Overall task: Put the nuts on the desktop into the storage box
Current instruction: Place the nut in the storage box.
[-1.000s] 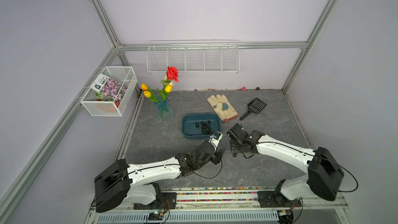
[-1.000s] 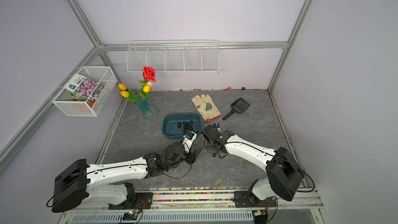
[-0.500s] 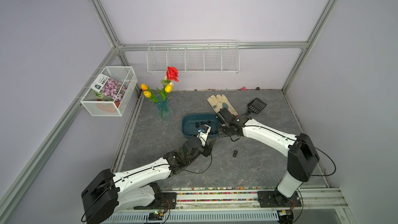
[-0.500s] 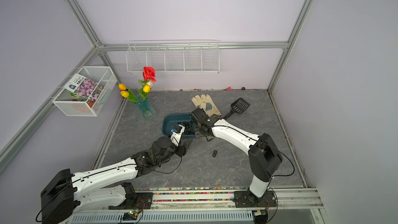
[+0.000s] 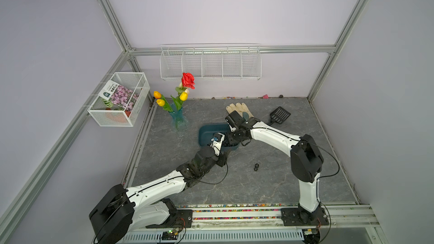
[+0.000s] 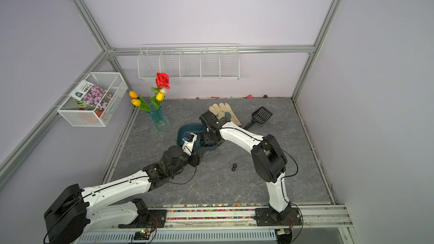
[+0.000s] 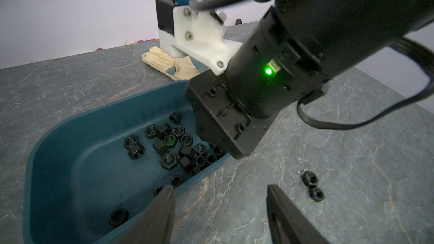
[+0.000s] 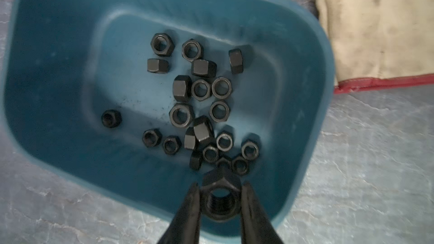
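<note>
Two arms reach in toward the middle of the desktop (image 5: 258, 191), a dark grey stone-patterned surface. At the far left a white mesh basket (image 5: 118, 99) hangs on the side wall with a flower packet inside. Next a blue vase (image 5: 178, 118) of yellow tulips and a red rose stands on the stone, near the storage box (image 5: 206, 132); this teal tray lies near the centre of the desktop, and some twenty black nuts (image 8: 199, 88) lie scattered inside it, mostly toward its right end. The left gripper (image 7: 220, 186) hangs at the box's near rim, jaws spread wide with nothing between them; one finger (image 7: 162, 214) is over the box's edge, the other over bare stone. The right gripper (image 8: 220, 184) points down over the box's right end, its jaws clamped on a single nut (image 8: 220, 201) held above the inside, close to the rim. A pale work glove (image 5: 237, 109) lies just beside the box's far right corner. Right of the box, toward the front, two loose nuts (image 5: 256, 166) rest touching each other on the desktop, well apart from both grippers; a black slotted scoop (image 5: 279, 115) lies farther right, at the back.
</note>
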